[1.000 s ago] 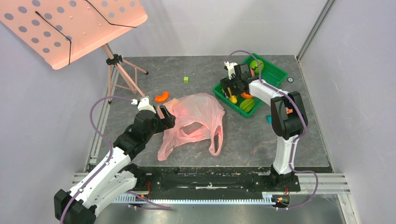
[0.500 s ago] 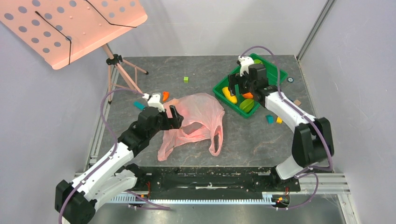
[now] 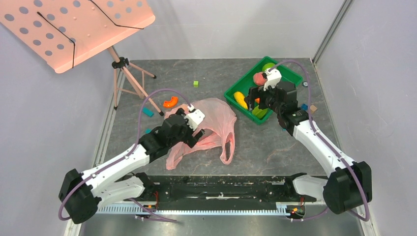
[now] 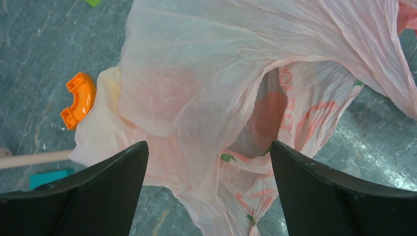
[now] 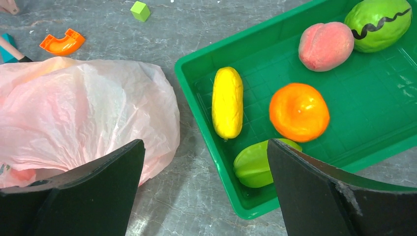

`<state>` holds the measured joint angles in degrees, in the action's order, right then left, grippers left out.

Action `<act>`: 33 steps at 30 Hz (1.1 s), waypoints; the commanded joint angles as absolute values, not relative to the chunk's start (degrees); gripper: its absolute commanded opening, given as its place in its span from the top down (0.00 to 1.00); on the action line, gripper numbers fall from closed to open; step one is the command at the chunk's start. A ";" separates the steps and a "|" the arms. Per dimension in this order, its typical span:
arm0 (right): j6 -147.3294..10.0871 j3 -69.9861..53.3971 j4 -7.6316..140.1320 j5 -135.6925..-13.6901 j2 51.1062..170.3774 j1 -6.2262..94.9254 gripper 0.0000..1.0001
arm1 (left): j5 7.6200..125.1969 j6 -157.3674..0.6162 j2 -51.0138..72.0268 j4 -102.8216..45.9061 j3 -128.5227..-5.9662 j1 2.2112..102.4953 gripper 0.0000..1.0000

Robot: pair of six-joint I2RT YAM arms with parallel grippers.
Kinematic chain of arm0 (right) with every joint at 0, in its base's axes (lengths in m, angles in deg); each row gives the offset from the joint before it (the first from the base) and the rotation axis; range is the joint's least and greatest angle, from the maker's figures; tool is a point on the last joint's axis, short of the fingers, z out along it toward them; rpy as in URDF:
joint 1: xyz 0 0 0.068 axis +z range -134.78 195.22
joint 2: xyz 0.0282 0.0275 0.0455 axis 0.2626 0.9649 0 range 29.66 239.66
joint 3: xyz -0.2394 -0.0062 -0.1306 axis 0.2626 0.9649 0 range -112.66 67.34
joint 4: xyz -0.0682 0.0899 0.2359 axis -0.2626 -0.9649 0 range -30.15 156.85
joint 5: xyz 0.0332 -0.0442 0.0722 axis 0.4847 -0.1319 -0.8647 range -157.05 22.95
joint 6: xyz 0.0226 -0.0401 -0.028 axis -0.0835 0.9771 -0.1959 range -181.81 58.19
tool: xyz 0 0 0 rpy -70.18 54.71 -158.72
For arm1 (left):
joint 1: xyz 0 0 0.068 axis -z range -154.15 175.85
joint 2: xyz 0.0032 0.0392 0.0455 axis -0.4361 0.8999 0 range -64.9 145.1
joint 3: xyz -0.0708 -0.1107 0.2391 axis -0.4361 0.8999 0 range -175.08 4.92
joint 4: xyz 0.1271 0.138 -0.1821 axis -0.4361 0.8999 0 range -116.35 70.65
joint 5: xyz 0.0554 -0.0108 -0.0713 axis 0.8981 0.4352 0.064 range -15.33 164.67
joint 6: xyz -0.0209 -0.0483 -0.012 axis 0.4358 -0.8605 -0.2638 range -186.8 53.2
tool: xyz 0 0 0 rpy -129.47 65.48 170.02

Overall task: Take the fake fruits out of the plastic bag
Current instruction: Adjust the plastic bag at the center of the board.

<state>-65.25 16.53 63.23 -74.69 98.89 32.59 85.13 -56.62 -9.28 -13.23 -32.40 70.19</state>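
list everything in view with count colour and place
bag: 1, see-through pink, mid-table
tray: 1, green, right of the bag
yellow fruit: 1, yellow, tray's left side
orange fruit: 1, orange, tray middle
green fruit: 1, light green, tray's near edge
peach: 1, pink, tray's far end
ball: 1, green, black wavy line, by the peach
curved block: 1, orange, far-left of the bag
cube: 1, lime, beyond the bag
teal blocks: 2, teal, left of the bag; tiny bits right of the tray unclear
music stand: 1, pink, far left corner
left gripper: 1, black, open, above the bag
right gripper: 1, black, open, over the tray's left edge
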 commanded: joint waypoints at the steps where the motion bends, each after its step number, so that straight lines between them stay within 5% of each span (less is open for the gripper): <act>1: -64.89 17.30 64.05 -75.68 97.14 32.45 0.02 | 82.60 -47.83 -5.12 -15.50 -36.58 71.73 0.00; 17: -66.58 21.72 63.86 -75.59 90.25 32.43 0.02 | 102.12 -45.34 11.67 -26.06 -39.99 76.92 0.15; 26: -68.89 25.77 65.56 -77.46 82.62 32.45 0.02 | 111.72 -48.66 16.57 -24.02 -47.96 76.92 0.83; 29: -69.98 28.49 67.63 -79.76 78.68 32.54 0.05 | 111.72 -49.10 16.48 -22.67 -50.63 76.92 0.97; 33: -71.57 32.65 71.90 -88.04 72.58 32.82 0.15 | 109.61 -51.36 15.75 -19.30 -53.77 76.92 0.98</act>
<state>-69.34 29.71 65.39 -79.56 77.63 32.61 109.37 -47.88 16.62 -21.51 -49.44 76.73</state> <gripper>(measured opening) 0.898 0.033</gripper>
